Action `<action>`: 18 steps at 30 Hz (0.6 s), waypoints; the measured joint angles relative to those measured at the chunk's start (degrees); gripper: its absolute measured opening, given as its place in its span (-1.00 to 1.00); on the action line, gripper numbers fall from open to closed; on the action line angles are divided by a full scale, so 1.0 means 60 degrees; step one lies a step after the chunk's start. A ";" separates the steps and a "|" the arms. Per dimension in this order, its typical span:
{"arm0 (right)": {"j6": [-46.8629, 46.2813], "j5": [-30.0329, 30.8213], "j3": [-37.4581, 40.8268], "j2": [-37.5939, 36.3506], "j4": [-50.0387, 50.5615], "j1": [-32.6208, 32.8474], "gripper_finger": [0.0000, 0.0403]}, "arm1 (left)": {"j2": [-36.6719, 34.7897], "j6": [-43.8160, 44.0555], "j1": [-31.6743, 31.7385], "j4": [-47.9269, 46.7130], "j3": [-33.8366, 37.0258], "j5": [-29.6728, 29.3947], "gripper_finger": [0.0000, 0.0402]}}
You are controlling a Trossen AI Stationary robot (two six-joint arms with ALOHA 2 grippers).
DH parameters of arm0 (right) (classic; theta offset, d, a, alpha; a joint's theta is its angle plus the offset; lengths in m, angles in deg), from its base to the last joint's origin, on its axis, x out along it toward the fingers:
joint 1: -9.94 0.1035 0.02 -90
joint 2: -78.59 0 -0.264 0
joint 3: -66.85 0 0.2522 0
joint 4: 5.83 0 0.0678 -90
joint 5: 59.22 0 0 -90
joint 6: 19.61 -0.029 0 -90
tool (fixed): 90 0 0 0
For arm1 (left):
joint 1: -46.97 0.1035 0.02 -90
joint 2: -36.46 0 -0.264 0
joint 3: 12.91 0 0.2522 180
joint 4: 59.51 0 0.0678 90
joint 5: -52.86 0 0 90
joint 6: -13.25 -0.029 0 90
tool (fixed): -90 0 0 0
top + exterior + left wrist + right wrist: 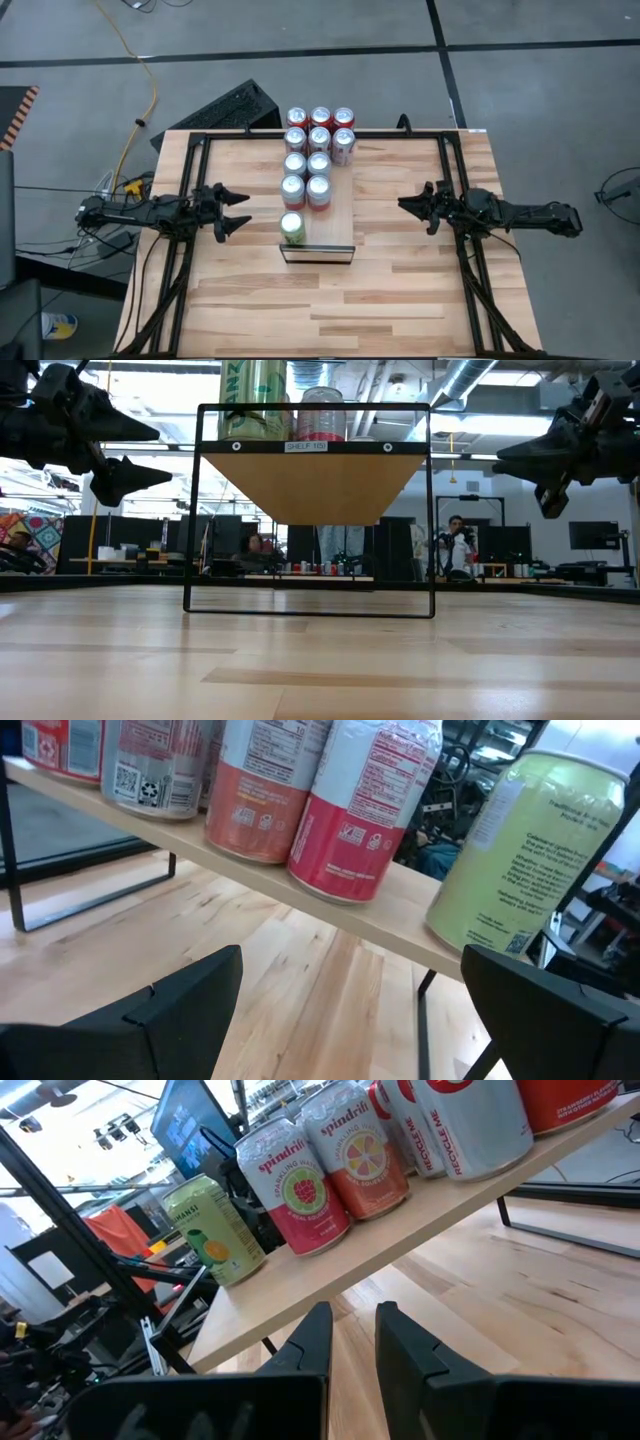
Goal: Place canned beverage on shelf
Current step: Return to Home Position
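The green can [292, 229] is standing upright at the front-left corner of the shelf [335, 228] in the high view. Its long axis is running vertical and its top is facing up, with the other cans [319, 163] lining up behind it toward the back edge. The left gripper [242, 211] is hovering off the shelf's left edge, fingers spread and empty. The right gripper [408, 208] is hovering well off the right edge.

In the low view the green can [250, 400] is sitting flat on the raised top, with an arm hanging at either side.

The left wrist view is showing spread fingers [190, 995] gripping nothing.

The right wrist view is showing fingers [312, 1342] nearly together, a narrow gap between them, also empty.

Placing looks finished. The step in hand appears to be the return to rest, which is calling for moving both arms away without brushing the shelf's frame.
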 joint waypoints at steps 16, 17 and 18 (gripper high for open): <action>-0.0001 0.0015 0.0004 0.0000 0.0003 0.0004 -0.69 | 0.0000 -0.0815 0.0000 0.1037 -0.0006 0.0704 0.81; -0.0002 0.0015 0.0004 0.0000 0.0003 0.0003 -0.69 | 0.0000 -0.0841 0.0000 0.1142 -0.0036 0.0743 0.81; -0.0002 0.0015 0.0004 0.0000 0.0003 0.0002 -0.69 | 0.0000 -0.0898 0.0000 0.1107 -0.0109 0.0739 0.81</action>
